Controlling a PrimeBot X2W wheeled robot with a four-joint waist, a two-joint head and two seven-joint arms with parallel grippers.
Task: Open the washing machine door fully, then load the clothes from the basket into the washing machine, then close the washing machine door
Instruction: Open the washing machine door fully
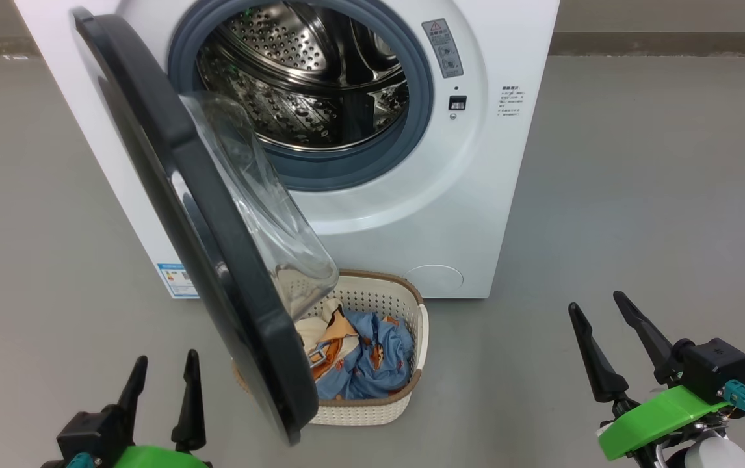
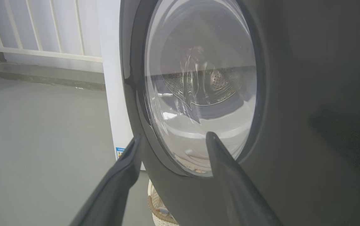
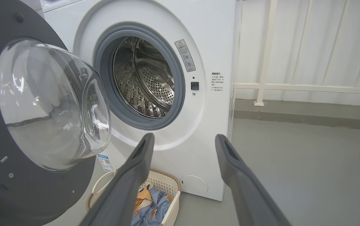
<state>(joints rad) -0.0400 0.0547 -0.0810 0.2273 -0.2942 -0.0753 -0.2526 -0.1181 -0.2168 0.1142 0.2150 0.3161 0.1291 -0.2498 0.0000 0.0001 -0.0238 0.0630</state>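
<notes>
Both hands are empty. The left gripper (image 1: pixel 166 361) has its two dark fingers spread wide with nothing between them, and so does the right gripper (image 1: pixel 595 300).

The large round black-rimmed washing machine door with its bulging clear glass window (image 1: pixel 197 221) is swung out from the big white front-loading washing machine (image 1: pixel 444 214). It stands just ahead of the left gripper and slightly to its right, with its outer face close in front of those fingertips. It looks well open, but probably not at full swing.

The small cream perforated plastic basket with a brown rim (image 1: pixel 419 325) sits on the floor ahead of the right gripper and to its left, well apart from it. The crumpled light blue, cream and orange clothes (image 1: pixel 366 357) are still inside. No fabric shows in the perforated steel drum (image 1: pixel 307 78), so loading and closing both remain.

The door's lower edge covers the basket's left part in the head view. The drum's floor is out of sight, and I cannot tell how many pieces of clothing there are.
</notes>
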